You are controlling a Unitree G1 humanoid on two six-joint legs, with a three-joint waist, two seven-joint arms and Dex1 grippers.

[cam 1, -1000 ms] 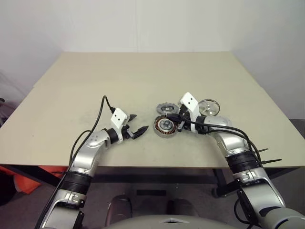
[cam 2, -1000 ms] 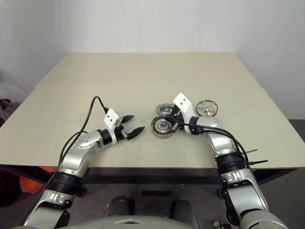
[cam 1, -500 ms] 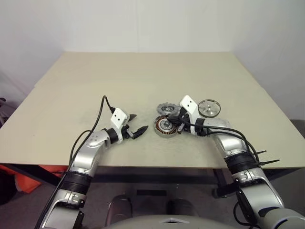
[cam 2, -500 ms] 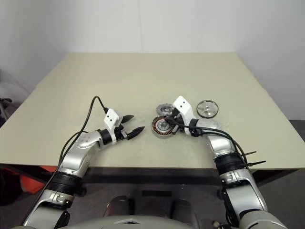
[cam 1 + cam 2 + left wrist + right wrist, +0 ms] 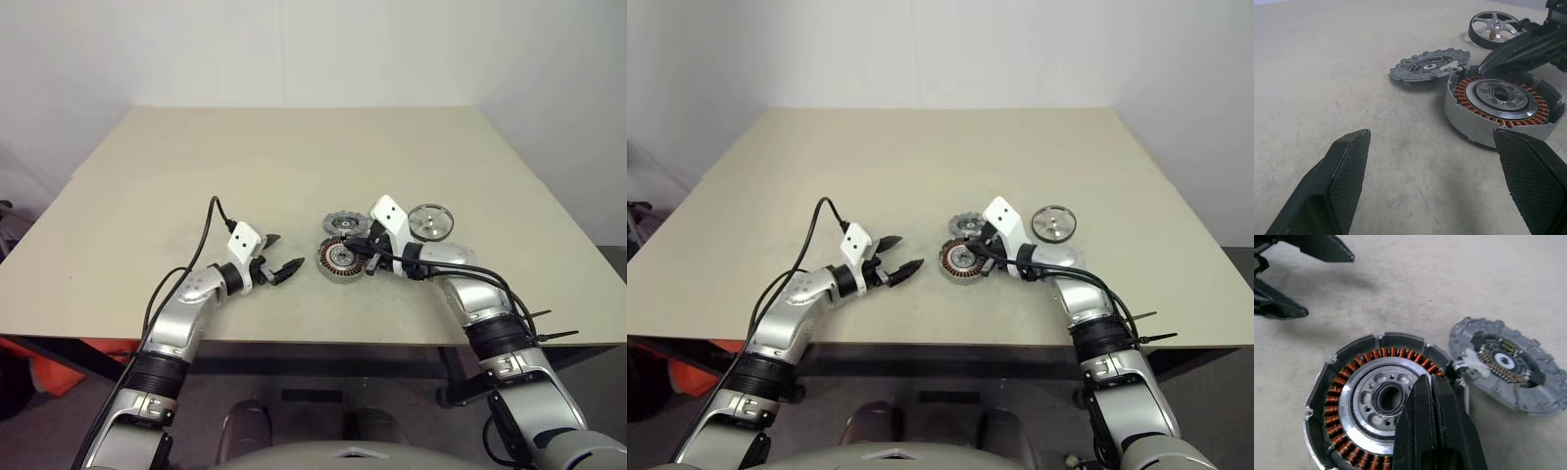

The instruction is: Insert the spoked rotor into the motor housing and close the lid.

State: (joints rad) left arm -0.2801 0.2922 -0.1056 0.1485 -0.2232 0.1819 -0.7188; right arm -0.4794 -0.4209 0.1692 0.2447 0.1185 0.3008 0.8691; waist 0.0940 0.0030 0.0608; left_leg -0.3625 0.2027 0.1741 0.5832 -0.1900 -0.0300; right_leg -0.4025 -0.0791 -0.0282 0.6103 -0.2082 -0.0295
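A beige table [image 5: 294,166] carries three round motor parts near its front edge, right of centre; the motor housing [image 5: 340,258], a shallow shell with a ring of copper windings around a silver centre bearing, lies flat nearest the front; just behind it, close but not clearly touching, lies a flat grey disc [image 5: 344,224] with a notched rim; further to the right, apart from both, lies the spoked rotor [image 5: 430,221], a silver wheel with dark gaps between its spokes. The right gripper [image 5: 368,257] reaches in from the right with its two black fingers pressed together, holding nothing, their tips over the housing's right edge. The left gripper [image 5: 281,258] hovers low over bare table to the left of the housing, pointing toward it, its fingers spread wide apart and empty.
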